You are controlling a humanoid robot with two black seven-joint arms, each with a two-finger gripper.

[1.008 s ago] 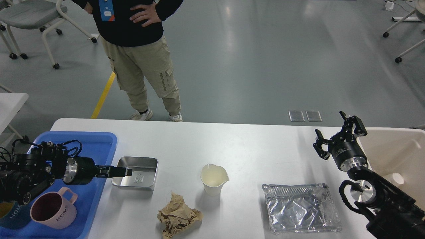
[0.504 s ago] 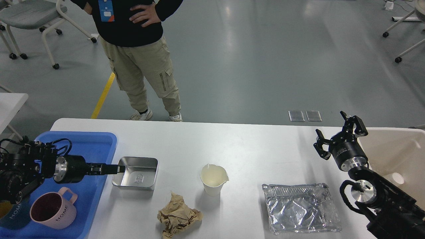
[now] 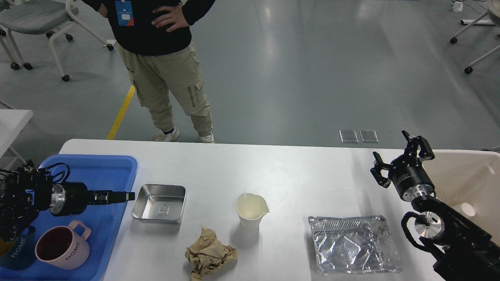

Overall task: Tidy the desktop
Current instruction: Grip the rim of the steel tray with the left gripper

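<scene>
Hovering beside the steel tray [image 3: 159, 203] on the surface [image 3: 273, 171], your left end effector [image 3: 127, 196] looks narrow; your right end effector [image 3: 398, 162] spreads wide.

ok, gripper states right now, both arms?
Left gripper: seen side-on beside the metal tray, fingers indistinguishable, cannot tell; holds nothing visible.
Right gripper: open, empty.

Cluttered desktop [image 3: 297, 171], gripper [image 3: 399, 159] spread
</scene>
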